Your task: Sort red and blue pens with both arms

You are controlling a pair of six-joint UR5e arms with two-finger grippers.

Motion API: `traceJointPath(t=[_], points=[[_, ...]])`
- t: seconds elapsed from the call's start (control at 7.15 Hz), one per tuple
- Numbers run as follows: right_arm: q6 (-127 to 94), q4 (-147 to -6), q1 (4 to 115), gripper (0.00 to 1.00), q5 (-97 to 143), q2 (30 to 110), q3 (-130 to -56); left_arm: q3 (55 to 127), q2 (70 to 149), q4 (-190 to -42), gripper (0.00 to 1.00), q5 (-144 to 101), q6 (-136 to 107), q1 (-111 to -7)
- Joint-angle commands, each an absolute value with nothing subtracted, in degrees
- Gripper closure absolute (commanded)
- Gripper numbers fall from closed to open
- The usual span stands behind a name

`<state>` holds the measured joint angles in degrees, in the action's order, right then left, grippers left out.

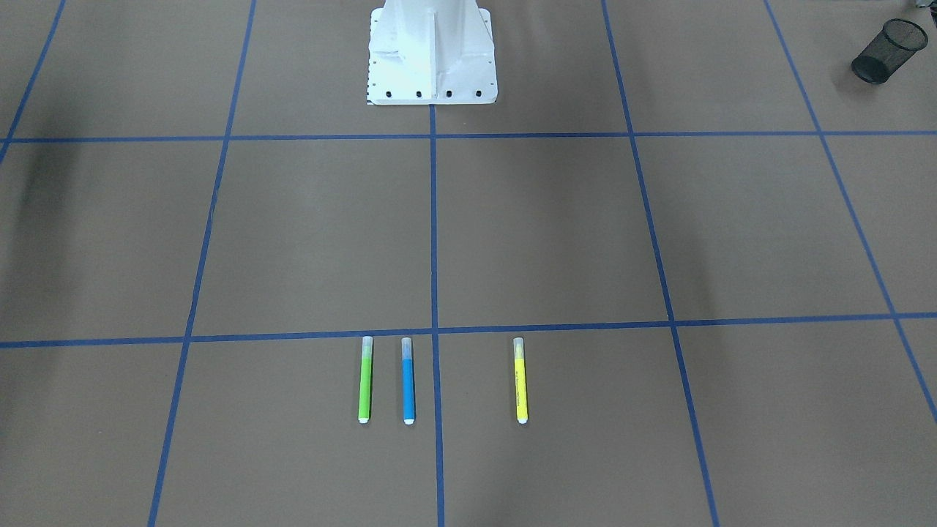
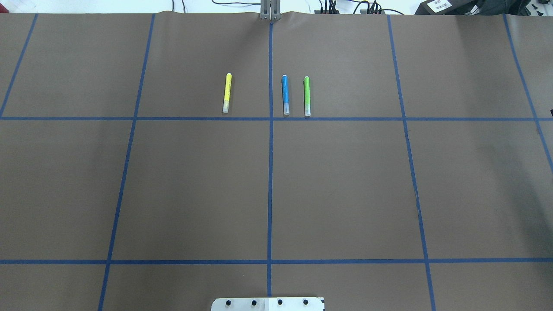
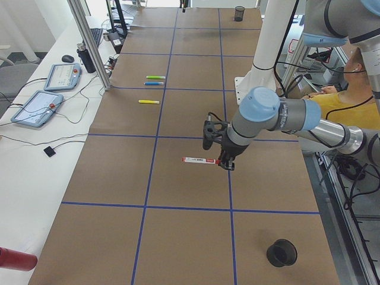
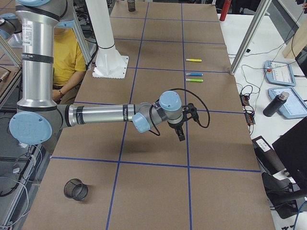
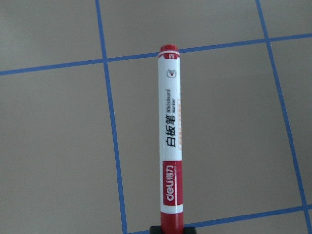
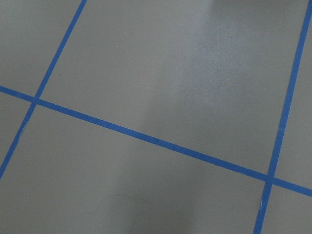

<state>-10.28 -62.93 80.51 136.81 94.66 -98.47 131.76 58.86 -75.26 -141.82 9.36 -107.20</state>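
The red marker (image 5: 170, 141), with a white printed barrel and a red cap, sticks straight out of my left gripper (image 5: 171, 228), which is shut on its red cap end. In the exterior left view the marker (image 3: 200, 160) lies level and high over the brown paper, held by the left gripper (image 3: 224, 162). The blue pen (image 1: 408, 380) lies on the table between the green and yellow pens, also seen from overhead (image 2: 285, 95). My right gripper (image 4: 181, 133) hovers over the table's middle; I cannot tell if it is open or shut. Its wrist view shows only paper and tape lines.
A green pen (image 1: 365, 379) and a yellow pen (image 1: 520, 380) flank the blue one. Black mesh cups (image 1: 889, 50) (image 4: 76, 189) stand at both table ends. The white pedestal (image 1: 432, 51) is at the robot's side. A person in a yellow shirt (image 4: 67, 52) sits behind it.
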Motion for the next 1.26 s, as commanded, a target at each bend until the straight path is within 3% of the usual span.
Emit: traceJointPath(t=[0.0,0.42,0.84,1.12], points=[[-10.28,-62.49,80.42,0.0,136.85,94.66,-98.44,124.92,51.63,-72.35,1.0,-141.94,9.84,-117.99],[-10.28,-61.52,80.42,0.0,136.85,94.83,-98.26,121.82,44.94,-61.48,1.0,-141.86,14.11,-125.4],[-10.46,-60.64,80.42,0.0,136.67,94.83,-97.3,120.5,47.89,-39.25,1.0,-140.29,20.74,-131.48],[-10.63,-60.56,80.51,0.0,136.67,94.75,-97.03,111.15,55.68,-33.86,1.0,-136.94,20.74,-134.63]])
